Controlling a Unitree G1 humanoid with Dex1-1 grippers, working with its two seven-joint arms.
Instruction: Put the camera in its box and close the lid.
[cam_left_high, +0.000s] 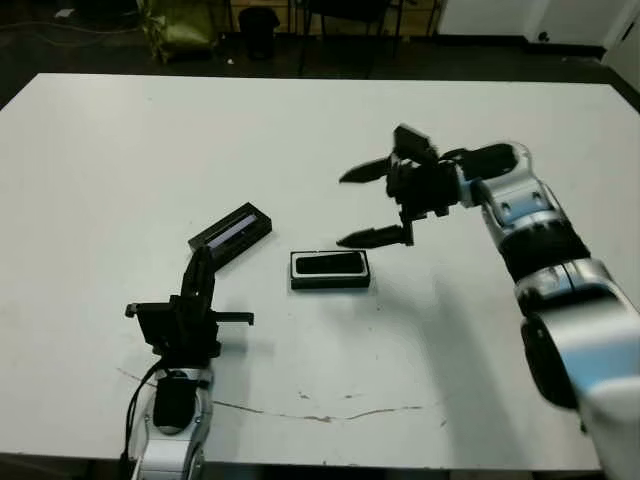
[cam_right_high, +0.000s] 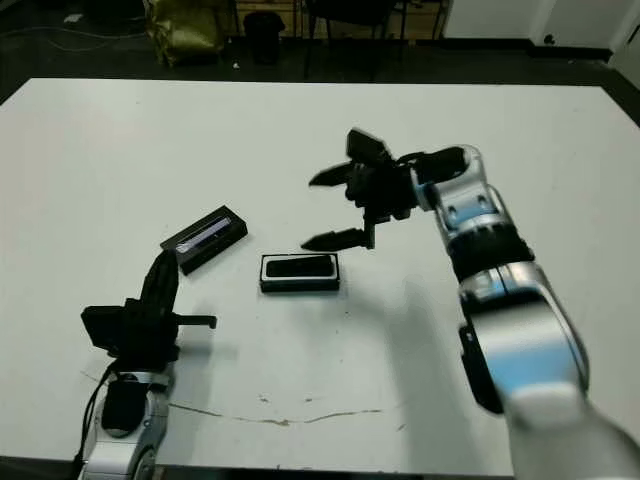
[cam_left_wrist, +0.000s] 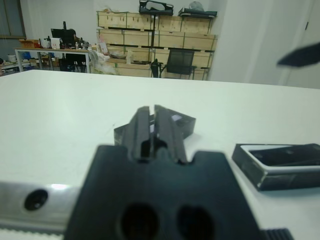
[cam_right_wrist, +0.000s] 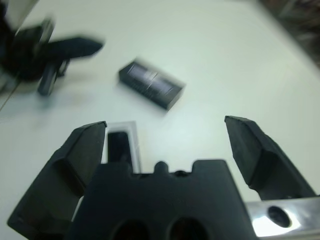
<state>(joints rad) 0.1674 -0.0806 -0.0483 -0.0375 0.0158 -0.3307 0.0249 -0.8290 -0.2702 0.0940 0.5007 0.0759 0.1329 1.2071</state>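
The box (cam_left_high: 330, 270), a shallow black tray with white lining, lies near the table's middle. The black camera (cam_left_high: 330, 264) rests inside it. To its left the lid (cam_left_high: 232, 230) lies flat at a slant, its pale window strip facing up. My right gripper (cam_left_high: 350, 208) hovers open just above and right of the box, fingers spread wide and nothing between them. My left gripper (cam_left_high: 202, 258) is shut and empty, its tips just short of the lid's near end. In the left wrist view the shut fingers (cam_left_wrist: 152, 125) point at the lid (cam_left_wrist: 182, 122), with the box (cam_left_wrist: 260, 172) off to one side.
A thin dark scratch (cam_left_high: 300, 412) runs across the white table (cam_left_high: 120, 150) near its front edge. Dark floor with chairs and a bin (cam_left_high: 258, 25) lies beyond the far edge. Shelves and an office chair (cam_left_wrist: 179, 62) show in the room behind.
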